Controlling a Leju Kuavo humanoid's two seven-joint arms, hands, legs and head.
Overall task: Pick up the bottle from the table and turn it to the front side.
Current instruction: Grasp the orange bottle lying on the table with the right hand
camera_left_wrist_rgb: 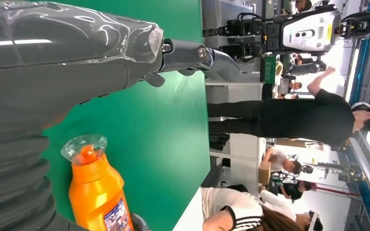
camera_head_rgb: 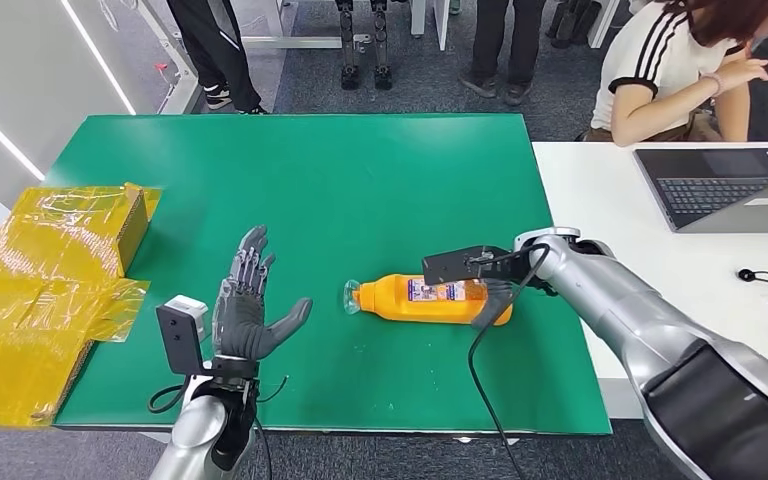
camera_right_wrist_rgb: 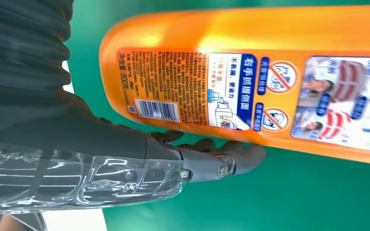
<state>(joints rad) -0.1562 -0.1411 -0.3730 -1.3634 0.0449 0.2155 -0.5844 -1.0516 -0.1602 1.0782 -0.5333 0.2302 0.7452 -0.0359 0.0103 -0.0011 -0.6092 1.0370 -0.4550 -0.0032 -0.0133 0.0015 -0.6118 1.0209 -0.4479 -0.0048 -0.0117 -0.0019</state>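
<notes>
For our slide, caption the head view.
Right hand on the lying bottle; left hand open above the green table.

A green table (camera_head_rgb: 300,180) serves as the reference surface. A white desk (camera_head_rgb: 620,215) adjoins its right edge and carries an open laptop (camera_head_rgb: 725,187); a seated person (camera_head_rgb: 675,75) is beyond that desk. Yellow flattened cardboard (camera_head_rgb: 50,275) lies on the green table's left side. Grey floor (camera_head_rgb: 410,85) extends behind the green table, where several standing people's legs (camera_head_rgb: 215,50) are visible.
</notes>
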